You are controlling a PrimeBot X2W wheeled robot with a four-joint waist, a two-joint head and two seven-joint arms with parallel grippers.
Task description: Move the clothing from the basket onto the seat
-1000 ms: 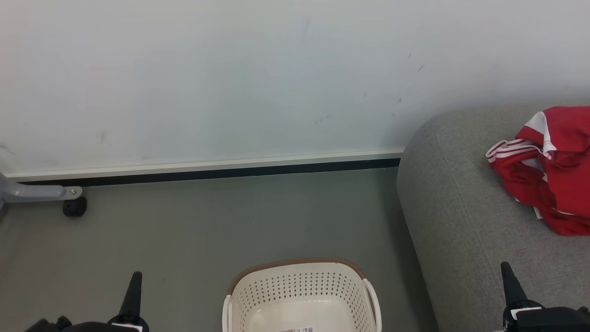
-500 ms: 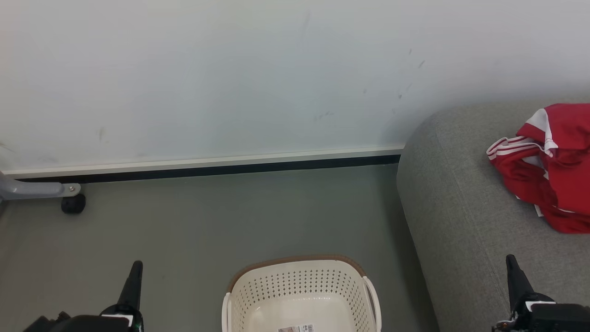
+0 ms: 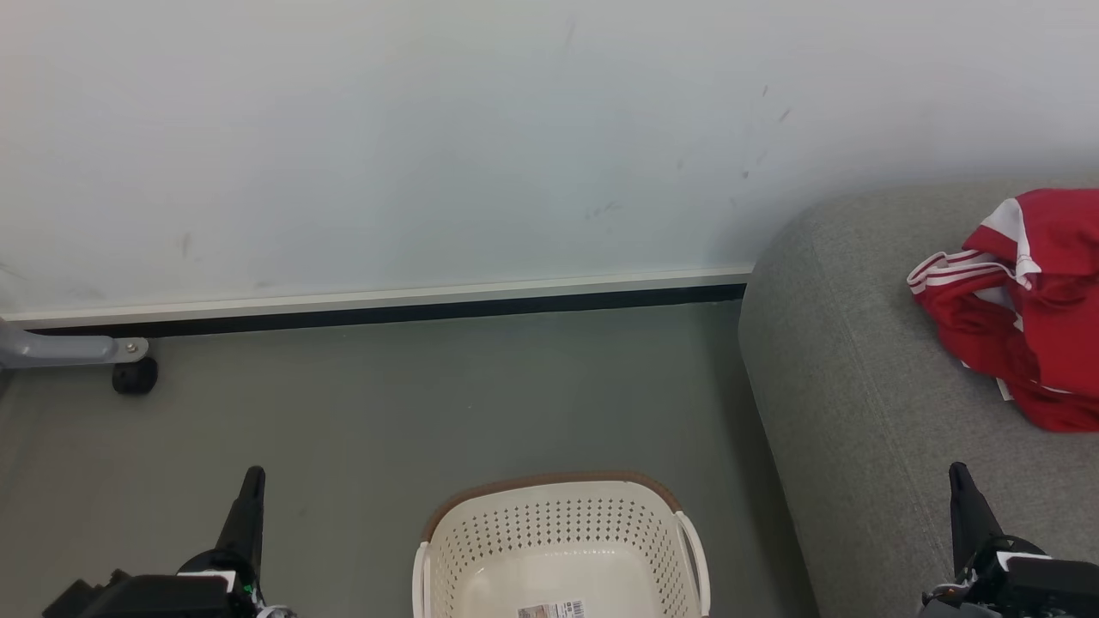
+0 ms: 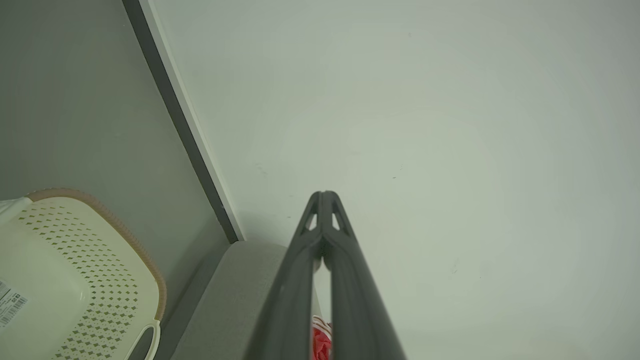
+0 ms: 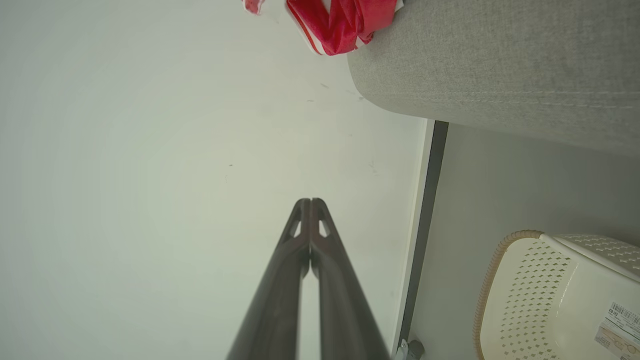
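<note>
Clothing (image 3: 1026, 300): red with white stripes, one crumpled heap on the seat (image 3: 859, 386) (a grey sofa), toward its right end, well apart from the basket (image 3: 558, 519).
Basket: cream, perforated, brown-rimmed; stands on the grey floor (image 3: 386, 412) just beside the seat's left end. Its bare bottom carries a barcode label (image 3: 554, 611).
Left fingers (image 3: 245, 515): pressed together, pinching nothing, over the floor left of the basket; the left wrist view shows their tips (image 4: 325, 200) meeting against the pale wall (image 3: 429, 129).
Right fingers (image 3: 966, 506): pressed together (tips (image 5: 310, 207) touching in the right wrist view), pinching nothing, over the seat's near part, well apart from the heap.
Caster (image 3: 135, 376): black, on a grey leg, at the wall's foot, far left.
</note>
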